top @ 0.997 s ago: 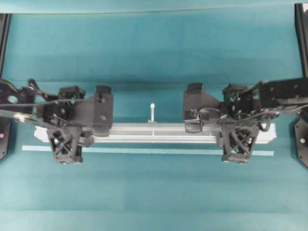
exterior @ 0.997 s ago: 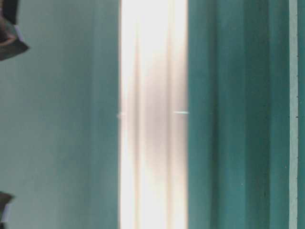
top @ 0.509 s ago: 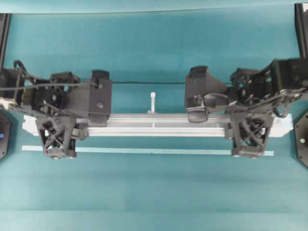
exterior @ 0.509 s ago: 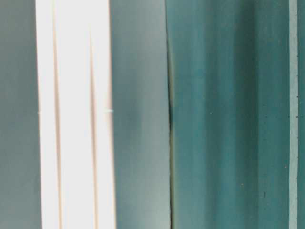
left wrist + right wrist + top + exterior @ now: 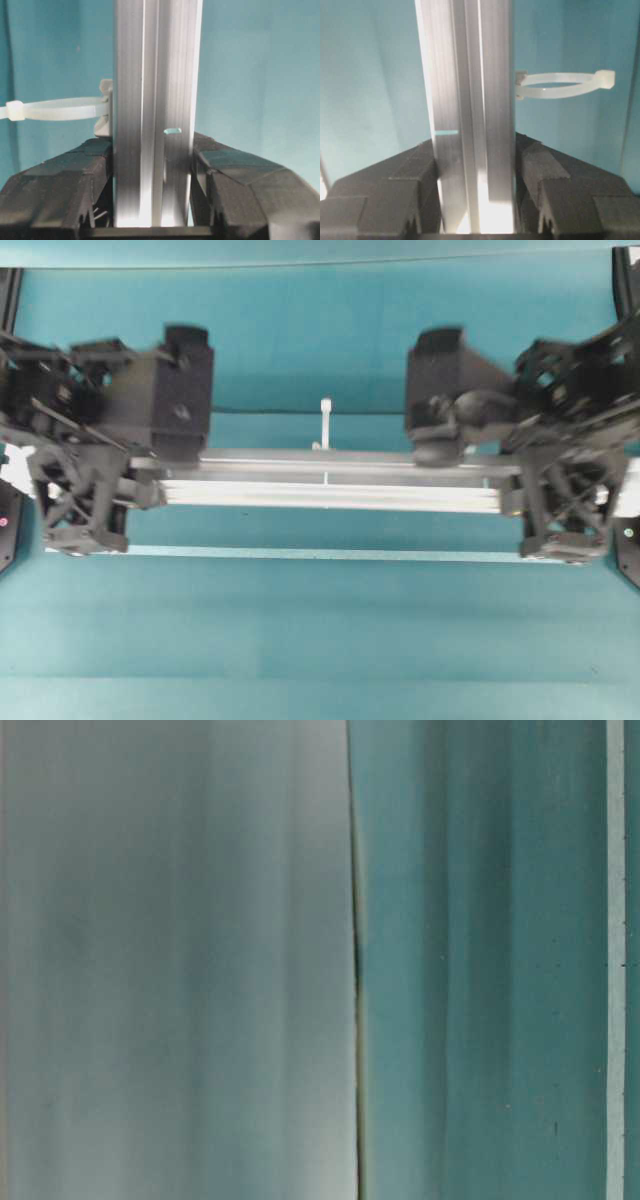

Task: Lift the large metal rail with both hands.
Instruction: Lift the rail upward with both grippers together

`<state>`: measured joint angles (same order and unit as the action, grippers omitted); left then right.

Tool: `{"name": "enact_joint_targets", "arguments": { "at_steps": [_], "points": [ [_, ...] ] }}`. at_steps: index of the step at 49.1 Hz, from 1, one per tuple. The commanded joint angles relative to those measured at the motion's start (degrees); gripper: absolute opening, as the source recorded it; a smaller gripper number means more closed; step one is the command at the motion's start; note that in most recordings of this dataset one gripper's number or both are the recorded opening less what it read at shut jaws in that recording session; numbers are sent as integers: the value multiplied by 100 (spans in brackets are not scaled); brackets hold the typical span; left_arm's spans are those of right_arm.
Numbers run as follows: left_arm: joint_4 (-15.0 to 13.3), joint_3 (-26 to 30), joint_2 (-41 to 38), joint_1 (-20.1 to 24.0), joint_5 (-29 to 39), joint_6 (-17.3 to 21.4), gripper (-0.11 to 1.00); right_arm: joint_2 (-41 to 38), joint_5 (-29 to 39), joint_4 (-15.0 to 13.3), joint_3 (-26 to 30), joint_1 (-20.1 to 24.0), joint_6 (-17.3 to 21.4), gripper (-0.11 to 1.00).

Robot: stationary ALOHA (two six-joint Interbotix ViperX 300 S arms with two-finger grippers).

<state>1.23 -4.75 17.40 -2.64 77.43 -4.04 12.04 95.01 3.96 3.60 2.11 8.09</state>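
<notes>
Overhead view shows the large metal rail [image 5: 330, 485], a long silver grooved bar with a white peg [image 5: 325, 422] on its far edge, level above the bench [image 5: 320, 640], clamped near its ends by the left tool [image 5: 140, 480] and the right tool [image 5: 520, 485]. Compared with a second ago it looks larger, hence higher, its shadow farther off, and it has left the table-level view.

Grooved silver large metal rail [image 5: 330, 488] spans level, clamped at both ends.

No readable text, label or number shows anywhere.
</notes>
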Motion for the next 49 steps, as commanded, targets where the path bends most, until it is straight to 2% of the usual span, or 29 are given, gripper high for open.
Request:
{"name": "enact_joint_targets", "arguments": {
  "at_steps": [1,13,18,34,49],
  "points": [
    [26,492,0,-35,79,-35,36,-9,26,26,492,88,149,39],
    [26,1538,-272,-53,1072,-35,36,-26,167,9,1151,352,272,39],
    [26,1793,-325,-62,1081,-26,36,0,202,-18,1195,352,281,39],
    [26,1828,-360,-114,1072,-44,36,53,202,-35,1116,334,281,39],
    [26,1828,-378,-105,1055,-70,36,290,193,-62,589,185,264,39]
  ]
}}
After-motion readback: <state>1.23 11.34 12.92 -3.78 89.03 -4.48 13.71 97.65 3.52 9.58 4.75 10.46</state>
